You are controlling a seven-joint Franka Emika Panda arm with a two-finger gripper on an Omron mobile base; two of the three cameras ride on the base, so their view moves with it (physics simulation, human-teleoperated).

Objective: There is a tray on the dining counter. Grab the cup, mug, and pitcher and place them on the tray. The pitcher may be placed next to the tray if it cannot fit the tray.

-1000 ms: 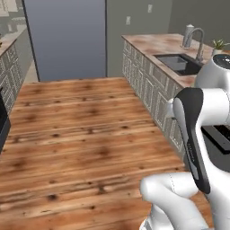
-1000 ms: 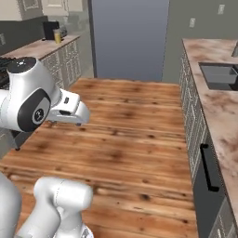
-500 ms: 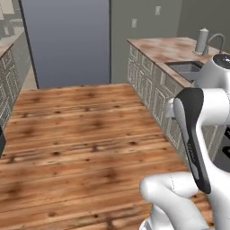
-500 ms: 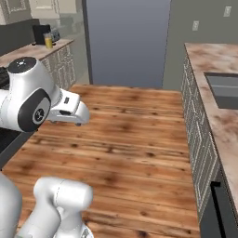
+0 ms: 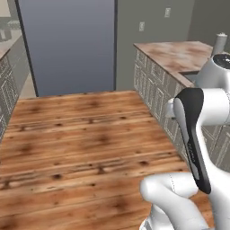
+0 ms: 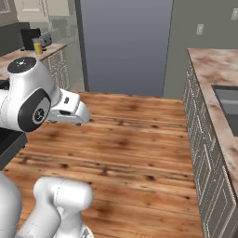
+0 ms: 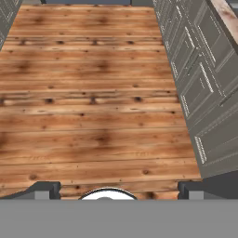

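Gripper (image 7: 119,189) is pointing down at the brown wood-plank floor (image 7: 93,93), dark finger tips standing wide apart at the bottom corners of the hand view, spread fully and gripping nothing. White arm with dark joints (image 5: 197,134) is folding up in front of both base cameras.

Clear glass pitcher with orange-yellow liquid (image 6: 37,47) is sitting far off on the marbled worktop over cream cabinets (image 6: 28,53), far left of the right base view, just beside a black coffee machine (image 6: 29,39) and a small silver appliance (image 6: 45,41). It is small at this range; detail is hard to tell.

Large flat blue-grey panel (image 6: 123,44) is facing the robot across the floor. Reddish-brown and cream marbled counter with a dark sink (image 6: 218,97) is running along the right side, grey-cream panelled drawers (image 7: 200,79) under it. Pale cylindrical canister is showing at the far right of the left base view. White wall outlet (image 6: 200,29) is sitting on the grey wall.

Nothing readable: any labels or writing are too small or blurred to make out.
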